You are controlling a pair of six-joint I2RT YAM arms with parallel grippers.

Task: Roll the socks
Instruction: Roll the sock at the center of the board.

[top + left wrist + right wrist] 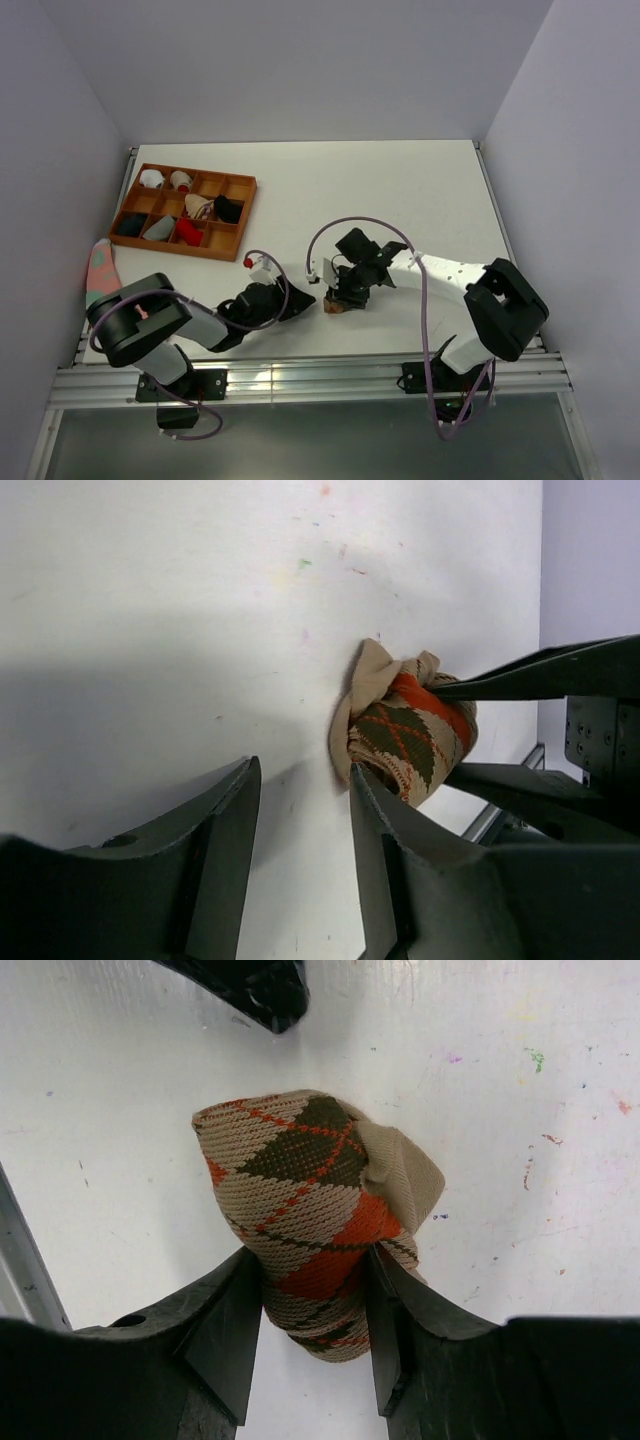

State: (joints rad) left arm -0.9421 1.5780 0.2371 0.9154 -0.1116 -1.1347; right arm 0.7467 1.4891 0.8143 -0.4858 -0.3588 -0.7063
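The argyle sock (310, 1210), bunched, sits by the table's (400, 190) near edge, about midway along. The right gripper (312, 1260) pinches it; the left gripper (302, 770) stands spread, empty, just beside. The roll looks loose, perhaps unfinished: the right should hold firm while the left tucks the cuff.

The rolled sock (320, 1210) lay on the counter (400, 190) near its front edge, between the right arm's fingers (225, 1330). The left arm's fingers (230, 820) stood just left of it. A tray (238, 188) sat at the back left, and a loose sock (100, 270) lay before it.
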